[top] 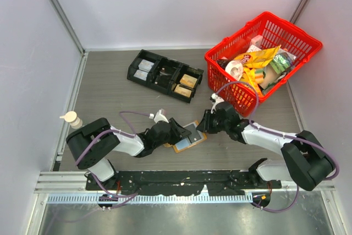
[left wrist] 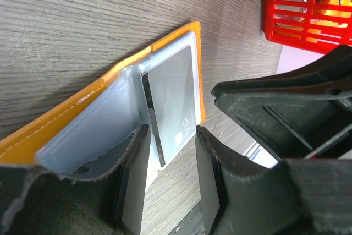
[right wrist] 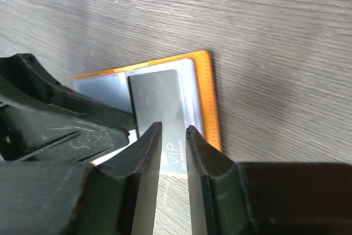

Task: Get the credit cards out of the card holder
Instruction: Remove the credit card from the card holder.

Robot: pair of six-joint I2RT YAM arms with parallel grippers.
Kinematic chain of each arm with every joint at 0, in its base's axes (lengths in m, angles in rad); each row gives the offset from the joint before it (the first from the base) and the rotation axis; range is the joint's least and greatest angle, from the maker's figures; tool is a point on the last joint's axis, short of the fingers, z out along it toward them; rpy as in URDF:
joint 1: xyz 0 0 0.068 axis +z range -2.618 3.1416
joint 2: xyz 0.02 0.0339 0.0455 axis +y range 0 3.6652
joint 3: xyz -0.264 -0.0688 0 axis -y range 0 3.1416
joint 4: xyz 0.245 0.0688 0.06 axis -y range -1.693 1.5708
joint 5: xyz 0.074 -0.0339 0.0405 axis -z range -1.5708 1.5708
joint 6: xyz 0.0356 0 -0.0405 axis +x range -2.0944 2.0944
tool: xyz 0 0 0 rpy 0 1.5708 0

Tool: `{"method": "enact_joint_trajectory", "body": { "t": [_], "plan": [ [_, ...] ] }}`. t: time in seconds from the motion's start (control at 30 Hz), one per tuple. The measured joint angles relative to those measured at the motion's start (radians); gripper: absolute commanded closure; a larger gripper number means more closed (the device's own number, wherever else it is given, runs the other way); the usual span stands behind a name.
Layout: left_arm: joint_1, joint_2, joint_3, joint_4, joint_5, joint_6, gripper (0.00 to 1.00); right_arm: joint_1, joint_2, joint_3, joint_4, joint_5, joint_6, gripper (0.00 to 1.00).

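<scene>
left hand (left wrist: 171, 131), right hand (right wrist: 174, 130): narrow gaps (nothing gripped), over card (right wrist: 159, 97) in card holder (right wrist: 212, 97)

Grey wood-grain table (top: 110, 97) and the objects resting on it. A black compartment tray (top: 165, 75) lies at centre rear, and a red basket (top: 228, 81) of packets at right rear. The card holder (top: 186, 143) lies open near the front edge. A small white-capped bottle (top: 71, 118) stands at the left margin.
</scene>
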Motion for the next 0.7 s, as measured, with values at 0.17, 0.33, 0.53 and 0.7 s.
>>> {"method": "enact_joint_trajectory", "body": {
  "t": [0.17,0.33,0.53,0.7],
  "plan": [
    [0.000,-0.007,0.000,-0.011,0.000,0.000,0.56,-0.026,0.000,0.000,-0.025,0.001,-0.015,0.73],
    [0.000,-0.008,0.000,-0.014,0.000,0.000,0.55,-0.026,0.020,-0.003,-0.013,-0.021,-0.018,0.78],
    [0.000,-0.008,0.000,-0.015,0.000,0.000,0.55,-0.026,0.070,-0.014,0.039,-0.055,-0.017,0.88],
    [0.000,-0.010,0.000,-0.016,0.000,0.000,0.54,-0.026,0.084,-0.026,0.079,-0.085,-0.010,0.88]
  ]
}}
